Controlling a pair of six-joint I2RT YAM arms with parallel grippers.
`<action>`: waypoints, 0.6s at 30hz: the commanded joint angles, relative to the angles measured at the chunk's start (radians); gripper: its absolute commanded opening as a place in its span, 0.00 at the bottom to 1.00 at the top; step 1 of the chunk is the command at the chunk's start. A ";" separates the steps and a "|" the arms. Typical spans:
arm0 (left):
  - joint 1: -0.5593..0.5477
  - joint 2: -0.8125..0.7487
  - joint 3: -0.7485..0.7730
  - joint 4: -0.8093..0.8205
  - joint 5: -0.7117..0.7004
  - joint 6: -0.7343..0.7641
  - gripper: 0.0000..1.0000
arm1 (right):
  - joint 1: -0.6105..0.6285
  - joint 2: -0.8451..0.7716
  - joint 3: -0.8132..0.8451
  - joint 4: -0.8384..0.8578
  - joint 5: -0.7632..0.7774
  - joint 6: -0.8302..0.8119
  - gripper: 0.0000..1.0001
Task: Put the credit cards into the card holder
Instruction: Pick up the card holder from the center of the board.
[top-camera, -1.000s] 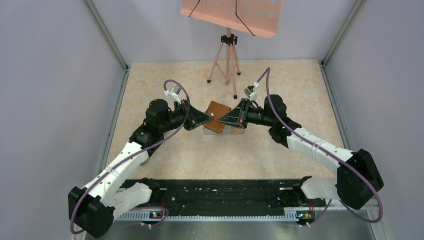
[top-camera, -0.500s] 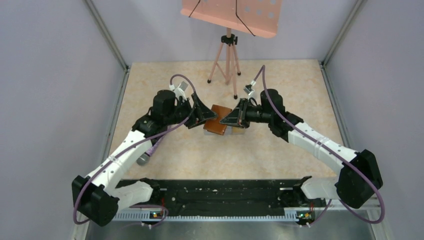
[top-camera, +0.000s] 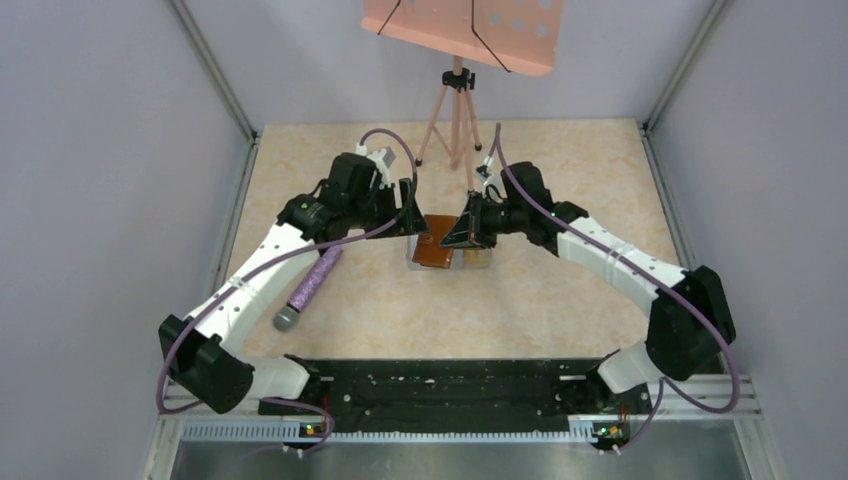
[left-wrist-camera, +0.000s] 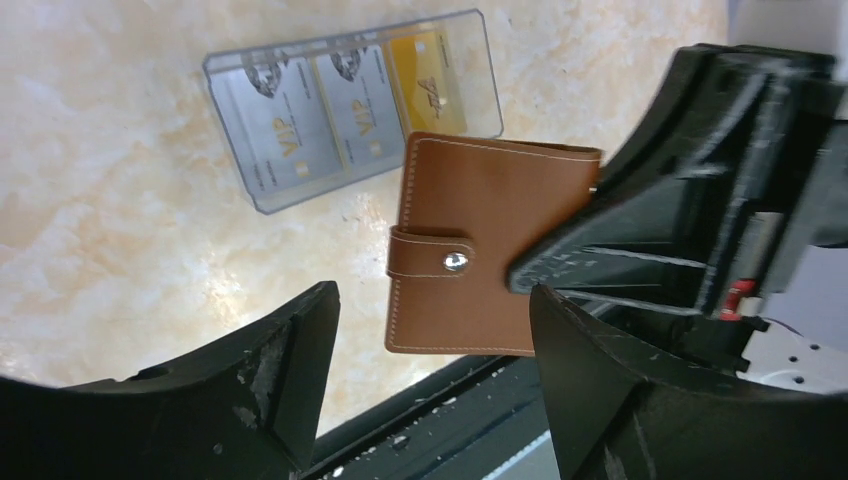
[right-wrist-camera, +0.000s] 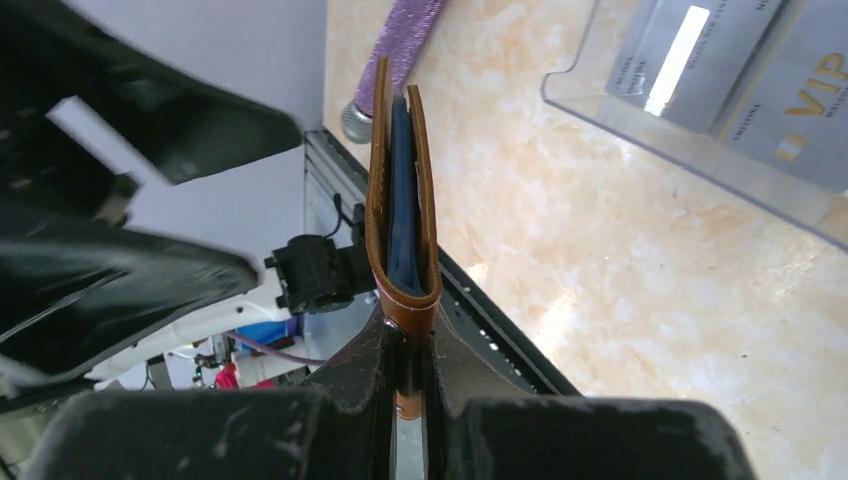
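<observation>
Since everyone asks where the card holder (left-wrist-camera: 490, 245) is: it's up off the desk (top-camera: 600, 180), pinched by one edge in the right end effector (right-wrist-camera: 405, 350). From the top cam it sits mid-desk, partly covering the clear box.
Card holder state: folded shut, snap tab fastened across the front. End-on from the right wrist cam it's a thin brown U with something dark blue inside.
Right end effector: clamped narrow on the card holder's edge, a finger on each face of the leather.
Left end effector (left-wrist-camera: 430, 310): jaws wide, nothing in them. It's just left of the card holder, pointing at it at a slant, and neither finger touches the leather.
Credit cards (left-wrist-camera: 275, 130): all in the clear box (left-wrist-camera: 483, 80), lying flat in three compartments side by side. There are two grey ones marked VIP, then an orange-yellow stack (left-wrist-camera: 428, 80) at the end nearest the card holder. None are in the card holder as far as I can see.
Clear box: flat on the desk. In the left wrist view the card holder's top corner overlaps its edge.
Other stuff: a purple glittery stick (top-camera: 312, 283) with a grey end lies on the desk beside the left arm, well apart from the box. A pink tripod (top-camera: 458, 110) stands at the back with a pink board on top.
</observation>
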 joint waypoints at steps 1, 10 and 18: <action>-0.025 0.041 0.113 -0.062 -0.135 0.126 0.75 | -0.022 0.066 0.095 -0.032 -0.031 -0.061 0.00; -0.035 0.112 0.141 -0.101 -0.104 0.208 0.72 | -0.029 0.158 0.150 -0.013 -0.053 -0.041 0.00; -0.043 0.148 0.122 -0.066 -0.074 0.211 0.69 | -0.021 0.194 0.153 0.011 -0.074 -0.015 0.00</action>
